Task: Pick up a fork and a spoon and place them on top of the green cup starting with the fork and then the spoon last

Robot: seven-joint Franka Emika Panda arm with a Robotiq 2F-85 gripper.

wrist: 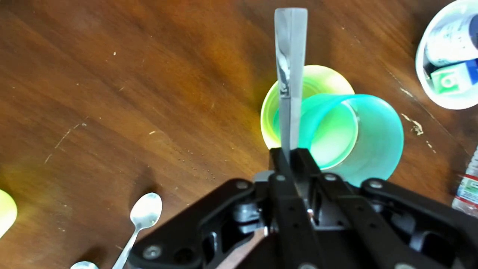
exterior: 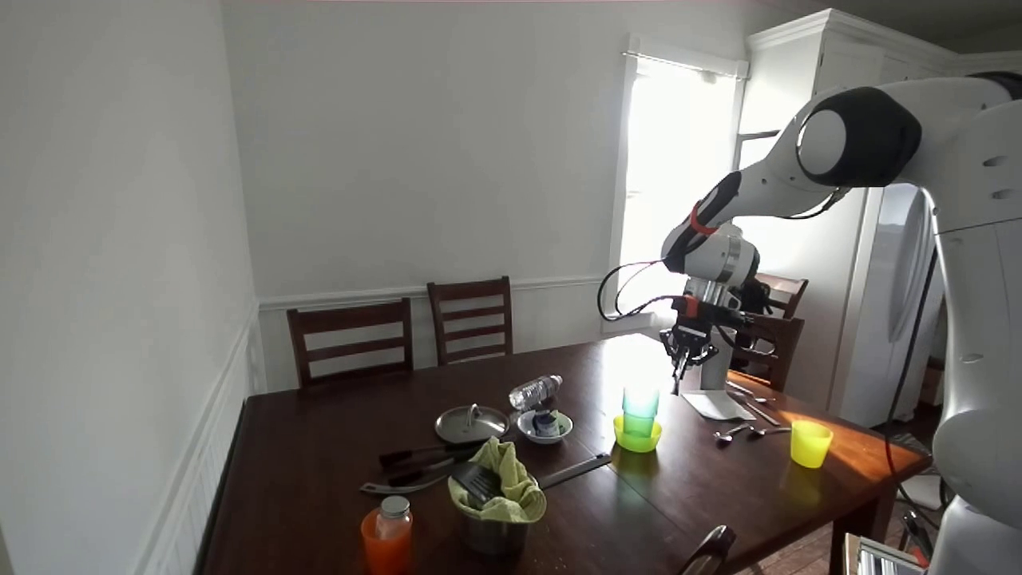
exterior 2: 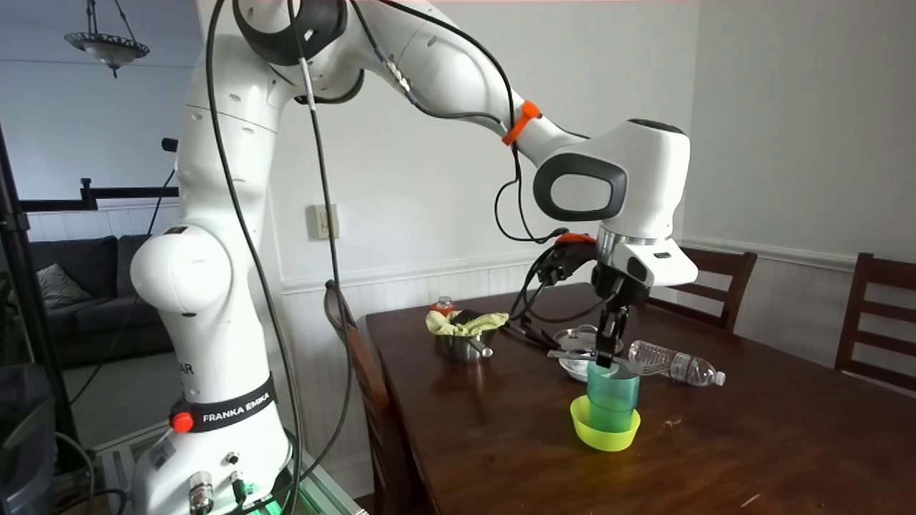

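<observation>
the first placement seems under way: the fork [wrist: 293,80] is clamped in the hand [wrist: 290,153] near the green cup [exterior 2: 613,397], set in a yellow-green bowl [exterior 2: 605,439]. next, centring over the cup and gentle release are called for.

The brown wooden surface [wrist: 93,93] lies free upper left in the wrist view; a teal-green translucent tumbler [wrist: 347,138] in a lime-yellow round bowl [wrist: 332,80] blocks right of centre, a white round bowl [wrist: 453,102] upper right.

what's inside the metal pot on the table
A green cloth and a black spatula stick out of the pot. Whatever lies beneath the cloth is covered and can't be seen.
</observation>
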